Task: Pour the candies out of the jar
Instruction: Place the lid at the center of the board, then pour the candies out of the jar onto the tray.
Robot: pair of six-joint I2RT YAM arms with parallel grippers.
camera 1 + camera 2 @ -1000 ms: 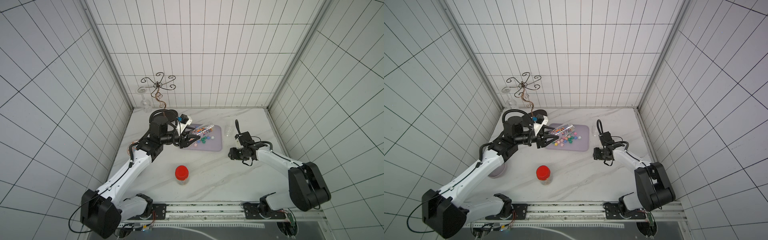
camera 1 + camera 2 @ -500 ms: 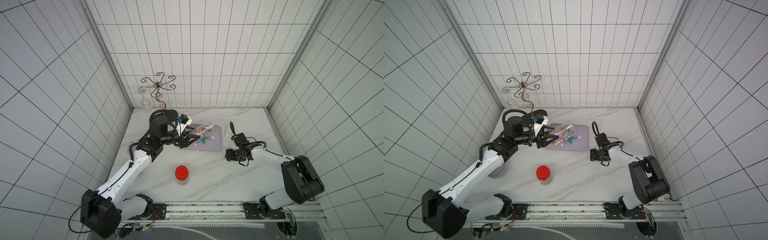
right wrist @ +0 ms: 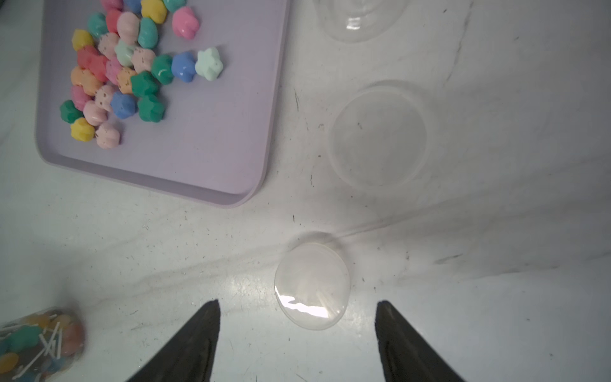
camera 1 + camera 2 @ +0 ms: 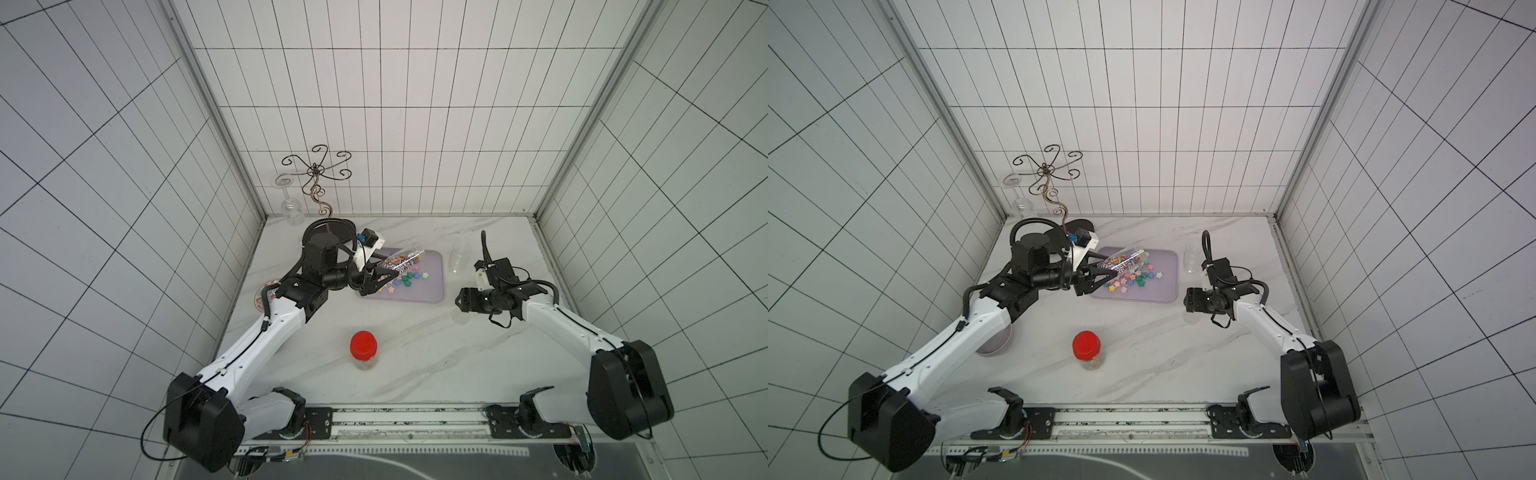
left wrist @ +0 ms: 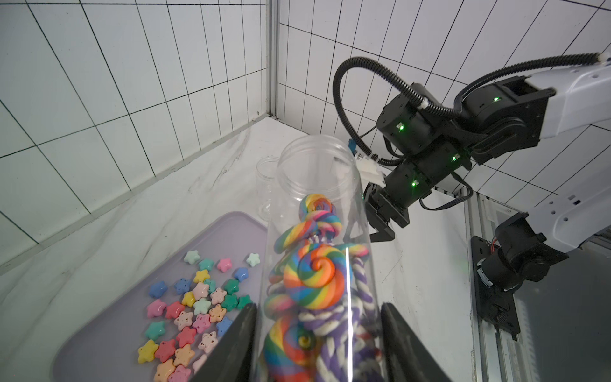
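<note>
My left gripper [image 4: 385,275] [image 4: 1106,276] [image 5: 317,307] is shut on a clear open jar [image 4: 406,258] [image 4: 1126,259] [image 5: 317,172], which it holds tilted with the mouth over a lilac tray [image 4: 430,291] [image 4: 1165,291] [image 5: 99,344] [image 3: 215,132]. Rainbow swirl lollipops and purple-white twisted candies [image 5: 314,281] sit inside the jar. Star-shaped candies [image 4: 409,280] [image 4: 1133,280] [image 5: 191,311] [image 3: 122,66] lie on the tray. My right gripper [image 4: 459,299] [image 4: 1187,299] [image 3: 297,301] stands open and empty just above a clear lid [image 3: 312,284] lying on the table.
An empty clear jar [image 4: 459,257] [image 4: 1192,257] [image 5: 264,185] stands right of the tray, with a second clear lid [image 3: 380,139] near it. A red-lidded jar [image 4: 363,345] [image 4: 1086,345] of sweets stands near the front. A wire rack [image 4: 318,183] with a wine glass [image 4: 291,203] is at the back left.
My right gripper has risen a little, turned at the wrist, and its jaws have spread wider. The left arm and the tilted jar have moved only slightly.
</note>
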